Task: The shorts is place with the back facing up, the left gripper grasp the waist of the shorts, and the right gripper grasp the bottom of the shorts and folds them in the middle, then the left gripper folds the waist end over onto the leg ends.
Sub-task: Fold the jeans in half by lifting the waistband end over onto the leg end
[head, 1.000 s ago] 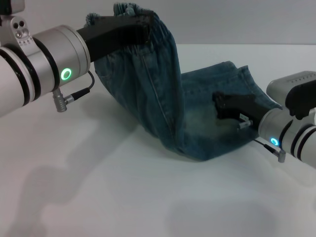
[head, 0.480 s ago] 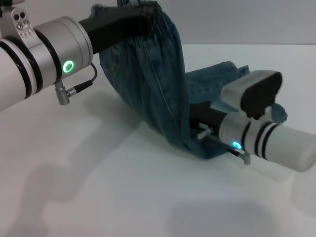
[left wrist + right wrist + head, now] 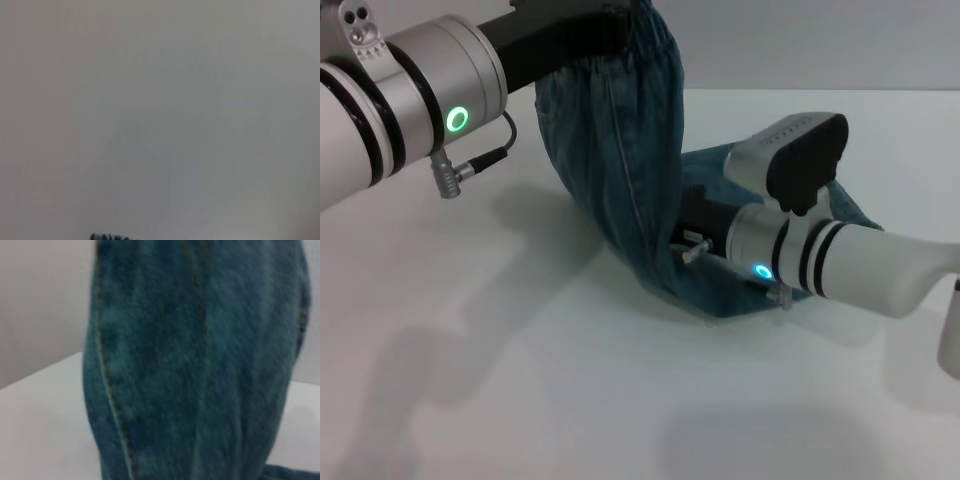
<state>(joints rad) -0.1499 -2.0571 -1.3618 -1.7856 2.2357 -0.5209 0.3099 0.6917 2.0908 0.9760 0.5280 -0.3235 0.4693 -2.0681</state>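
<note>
Denim, blue-green and faded, makes up the shorts (image 3: 630,190), and no brand, label or writing can be read on them or on the arms. The tabletop (image 3: 520,380) is plain white and matte, with soft shadows of the arms on it; behind it stands a pale grey wall.

In the head view the left gripper (image 3: 605,25) is at about 11 o'clock, high above the tabletop, and its black jaws are closed on the waist of the shorts (image 3: 650,50). From there the cloth hangs down in a curved sheet toward the centre, with 1 long seam running along it. A green ring glows on the silver wrist of this arm. The lower part of the shorts lies flat on the tabletop at about 3 o'clock from the centre.

The right gripper (image 3: 692,222) reaches in from 4 o'clock, low over the flat part, and its tip is hidden behind the hanging sheet. Whether its jaws are open or closed I cannot tell, because the denim hides them. The right wrist view is filled by the hanging denim very near the camera. The left wrist view shows mostly pale wall.
</note>
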